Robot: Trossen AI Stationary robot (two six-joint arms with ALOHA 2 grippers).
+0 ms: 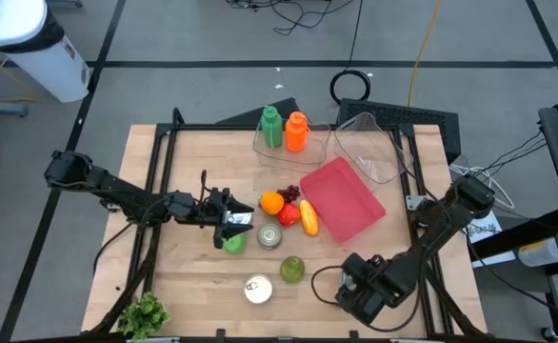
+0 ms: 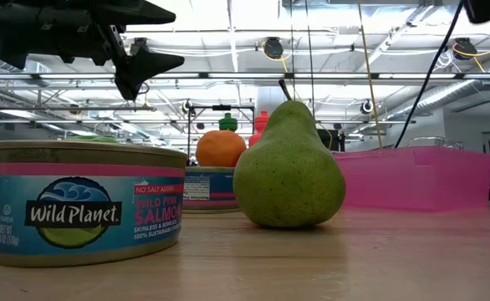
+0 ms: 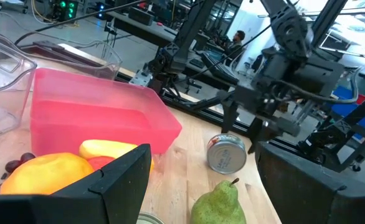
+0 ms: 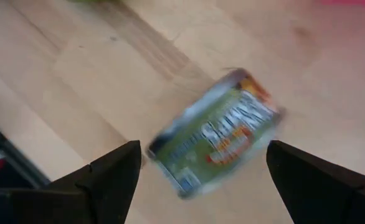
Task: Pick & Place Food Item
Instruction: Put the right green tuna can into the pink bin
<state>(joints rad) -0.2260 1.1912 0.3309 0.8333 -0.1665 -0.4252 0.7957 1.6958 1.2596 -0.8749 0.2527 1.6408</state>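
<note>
- Left gripper (image 1: 233, 225) reaches in high from the wooden table's (image 1: 184, 286) left edge, arm stretched nearly flat, fingers spread and empty above a green item (image 1: 233, 244).
- Right gripper (image 1: 348, 283) hangs near the front right corner, arm folded back, fingers parted, gripping nothing.
- Its wrist view looks down on a small rectangular tin with a printed label (image 4: 217, 134), blurred, lying on the wood between the fingers (image 4: 111, 171).
- Green pear (image 1: 292, 270) stands just beside the silver-lidded can (image 1: 258, 289), near the front edge.
- Pink plastic tray (image 1: 342, 199) sits right of centre.

overhead plus table-level close-up, both showing pear (image 1: 292, 269).
</note>
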